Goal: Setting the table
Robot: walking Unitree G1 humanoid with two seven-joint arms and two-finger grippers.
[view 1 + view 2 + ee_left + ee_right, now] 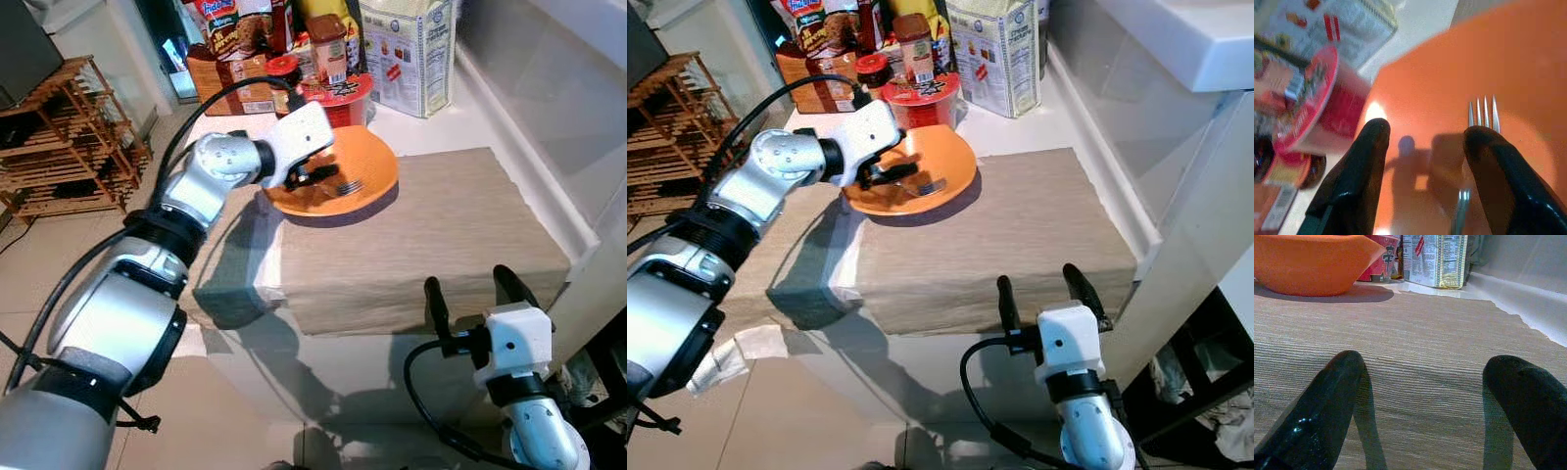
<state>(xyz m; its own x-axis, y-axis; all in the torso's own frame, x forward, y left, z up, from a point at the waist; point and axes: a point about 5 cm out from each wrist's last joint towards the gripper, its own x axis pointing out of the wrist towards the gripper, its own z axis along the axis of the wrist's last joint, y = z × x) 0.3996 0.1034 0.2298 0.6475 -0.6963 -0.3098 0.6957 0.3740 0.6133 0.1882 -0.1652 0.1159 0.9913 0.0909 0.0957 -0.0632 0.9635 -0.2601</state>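
Note:
An orange plate [377, 168] sits at the far left corner of a beige placemat [441, 225] on the white counter. A silver fork [1483, 110] lies in the plate. My left gripper [328, 178] reaches over the plate and is open, its fingers [1364, 161] spread just above the orange surface. One finger covers part of the fork's neck; the tines stick out past it. My right gripper [470, 286] stands open at the placemat's near edge with both fingers pointing forward and nothing between them.
Groceries crowd the back of the counter: a red noodle cup [343, 96] touching the plate's far side, a white bag [411, 49], jars and boxes. A white ledge [549, 108] borders the right. A wooden rack [69, 137] stands on the floor at left.

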